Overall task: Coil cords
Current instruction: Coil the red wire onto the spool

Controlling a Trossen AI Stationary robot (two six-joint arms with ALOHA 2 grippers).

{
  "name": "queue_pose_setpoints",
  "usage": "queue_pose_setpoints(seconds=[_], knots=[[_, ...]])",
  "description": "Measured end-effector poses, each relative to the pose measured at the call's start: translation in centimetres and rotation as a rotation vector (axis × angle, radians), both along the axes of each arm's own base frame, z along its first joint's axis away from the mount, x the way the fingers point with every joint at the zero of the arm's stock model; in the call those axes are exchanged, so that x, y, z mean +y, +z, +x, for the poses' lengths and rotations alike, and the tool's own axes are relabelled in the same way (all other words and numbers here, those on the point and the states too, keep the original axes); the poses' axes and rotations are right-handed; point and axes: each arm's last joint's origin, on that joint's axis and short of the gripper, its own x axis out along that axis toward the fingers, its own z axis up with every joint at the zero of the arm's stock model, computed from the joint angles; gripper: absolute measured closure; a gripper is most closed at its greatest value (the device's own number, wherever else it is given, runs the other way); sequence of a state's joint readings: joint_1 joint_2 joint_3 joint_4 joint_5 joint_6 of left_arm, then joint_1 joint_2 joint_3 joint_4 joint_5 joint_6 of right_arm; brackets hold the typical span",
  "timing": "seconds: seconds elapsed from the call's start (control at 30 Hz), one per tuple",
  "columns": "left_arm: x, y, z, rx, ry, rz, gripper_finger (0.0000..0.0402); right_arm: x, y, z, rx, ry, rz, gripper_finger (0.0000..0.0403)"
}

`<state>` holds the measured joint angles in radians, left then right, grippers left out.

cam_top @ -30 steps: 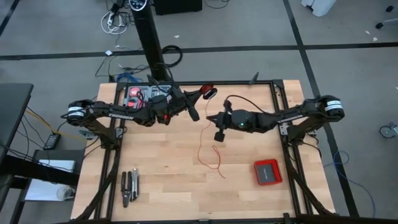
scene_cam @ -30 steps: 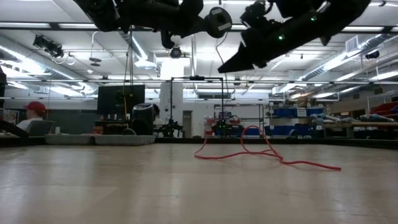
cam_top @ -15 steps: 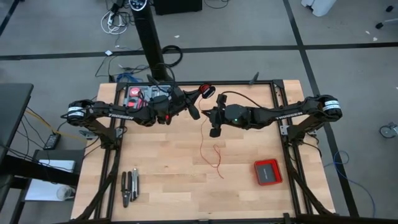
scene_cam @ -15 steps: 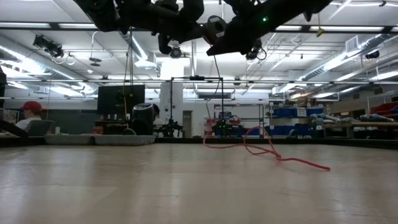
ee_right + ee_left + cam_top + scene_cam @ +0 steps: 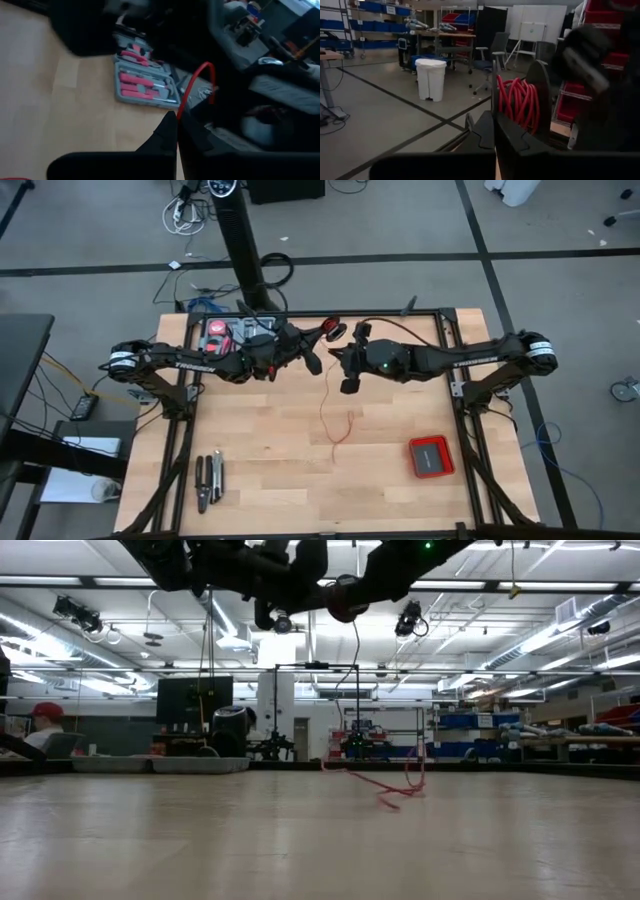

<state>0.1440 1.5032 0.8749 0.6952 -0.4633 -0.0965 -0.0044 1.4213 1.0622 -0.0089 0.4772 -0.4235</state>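
Note:
The cords are one thin red wire. Part of it is wound as a red coil (image 5: 516, 101) on a small black spool (image 5: 334, 330), which is held high over the table's far middle by my left gripper (image 5: 322, 338), shut. My right gripper (image 5: 338, 356) is right beside the spool, shut on the wire. From there the wire hangs down to a loose tail (image 5: 343, 432) that lies in squiggles on the wooden table (image 5: 385, 787). My left gripper pinches the spool between its two fingers at the edge of its near flange (image 5: 493, 107), coming in level from the table's left. The spool is lifted clear, high above the table. My right gripper pinches a single strand of the wire (image 5: 181, 111) between its fingertips, coming from the table's right and slanting slightly down. Past the fingers the wire arcs away toward the spool (image 5: 205, 66); the rest hangs below to the table.
A flat red square box (image 5: 430, 456) lies at the near right. Pliers (image 5: 208, 480) lie at the near left, and an open tool case (image 5: 232, 332) sits at the far left. Black frame rails (image 5: 446, 340) border the table. A person in a red cap (image 5: 50, 718) sits far behind.
My right gripper has risen and gone toward the spool at my left gripper, rolling as it went, still shut on the wire. The loose tail has been drawn along the table toward the far edge, and less of it lies flat.

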Motion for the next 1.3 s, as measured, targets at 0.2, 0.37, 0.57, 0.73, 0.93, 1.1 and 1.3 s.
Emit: queue_pose_setpoints(seconds=[0.2,0.37,0.57,0.73,0.93,1.1,1.3], knots=[[0.0,-0.1,0.0,0.022,0.001,0.014,0.0402,0.0,1.7,-1.1,-0.061,-0.021,-0.009,0.0403],[0.0,-0.3,0.1,0.082,-0.017,0.065,0.0402,-0.2,2.9,-2.1,-0.092,-0.071,-0.049,0.0403],[-0.2,-0.4,0.2,0.125,-0.104,0.124,0.0402,-0.1,3.6,-3.6,-0.057,-0.151,-0.093,0.0403],[-0.4,-0.4,0.0,0.178,-0.154,0.16,0.0402,-0.4,3.6,-4.5,-0.03,-0.258,-0.091,0.0401],[-0.5,0.0,-0.3,0.163,-0.159,0.168,0.0402,-1.1,2.5,-4.8,0.044,-0.271,-0.04,0.0384],[-0.5,0.5,-0.2,0.101,-0.171,0.149,0.0401,-1.2,1.4,-4.7,0.049,-0.193,0.052,0.036],[-0.5,0.7,-0.3,0.059,-0.173,0.114,0.0401,-0.8,-1.2,-4.5,-0.02,-0.092,0.188,0.0323]])
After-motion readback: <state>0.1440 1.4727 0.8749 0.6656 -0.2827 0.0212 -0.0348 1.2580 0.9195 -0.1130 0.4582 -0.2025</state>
